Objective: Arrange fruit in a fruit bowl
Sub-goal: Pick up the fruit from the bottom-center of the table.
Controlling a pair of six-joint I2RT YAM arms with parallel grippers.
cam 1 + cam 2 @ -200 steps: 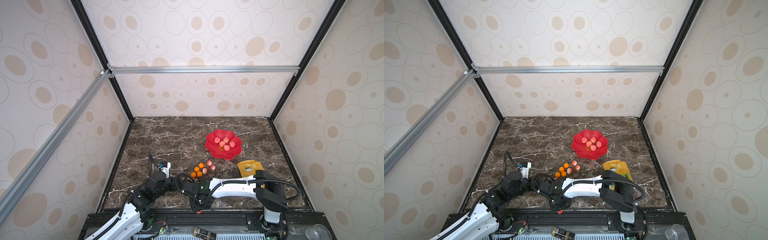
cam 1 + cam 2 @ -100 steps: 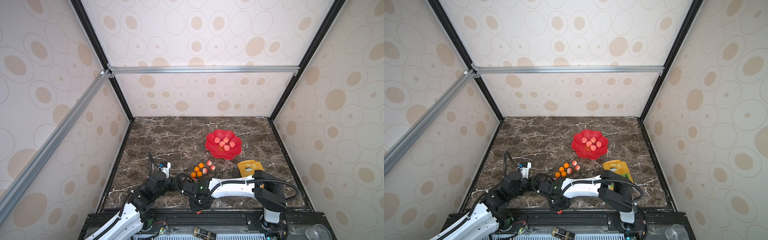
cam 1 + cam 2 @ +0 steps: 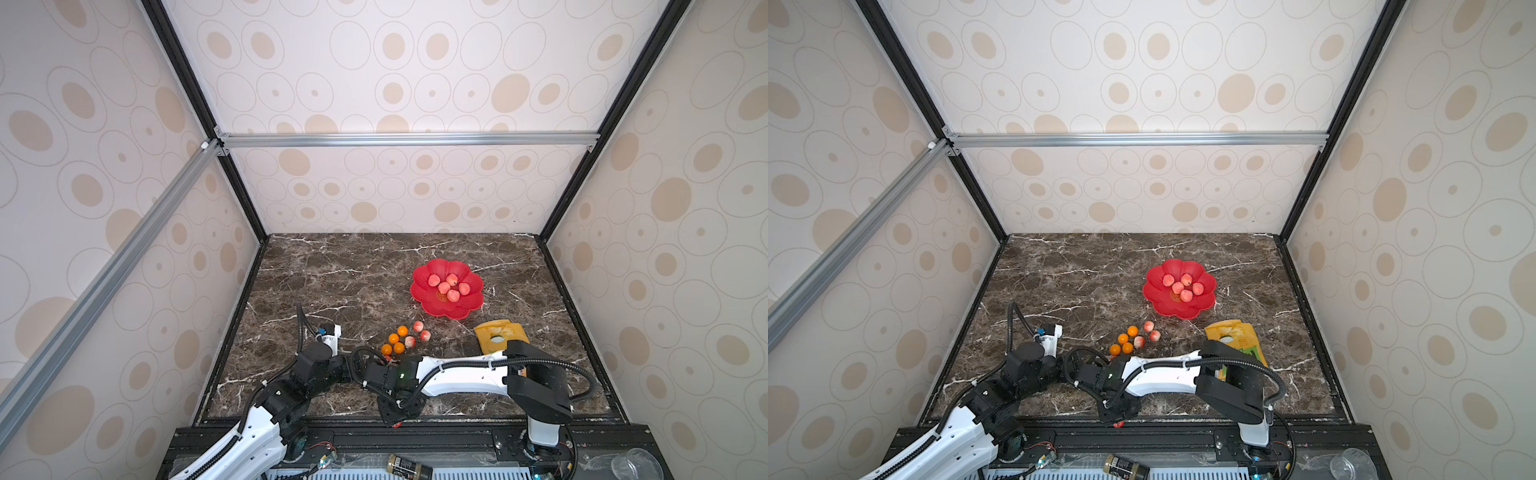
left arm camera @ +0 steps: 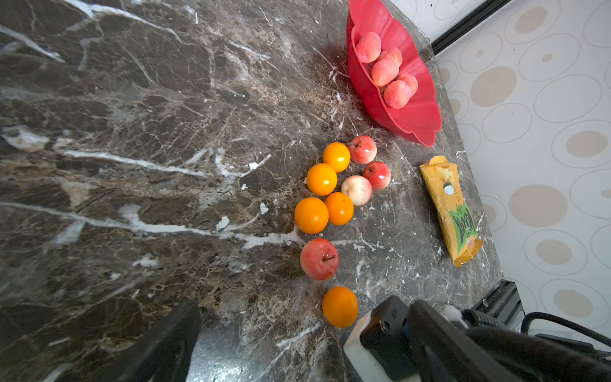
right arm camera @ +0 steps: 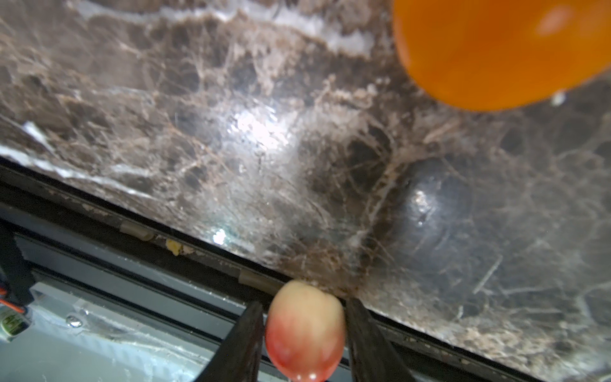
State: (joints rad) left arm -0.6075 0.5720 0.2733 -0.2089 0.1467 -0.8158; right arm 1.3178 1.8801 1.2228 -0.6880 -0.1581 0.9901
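Observation:
The red fruit bowl (image 3: 428, 309) (image 3: 1158, 306) (image 4: 416, 122) stands at the right middle of the marble table and holds several pink-red fruits (image 3: 444, 287). More orange and pink-red fruits (image 3: 399, 340) (image 4: 322, 180) lie loose in front of it. At the table's front edge my right gripper (image 3: 397, 420) (image 5: 305, 302) is shut on one pink-red fruit (image 5: 304, 334), a finger pressed on each side. My left gripper (image 3: 345, 372) (image 4: 274, 344) hovers open and low beside the right wrist. An orange fruit (image 4: 340, 307) lies just ahead of it.
A yellow-green snack bag (image 3: 496, 334) (image 4: 453, 211) lies to the right of the loose fruit, partly under the right arm. The black front rail (image 5: 139, 211) runs directly below the held fruit. Patterned walls enclose the table on three sides.
The right gripper's jaws have drawn in a little around the pink-red fruit. Both arms stay almost where they were.

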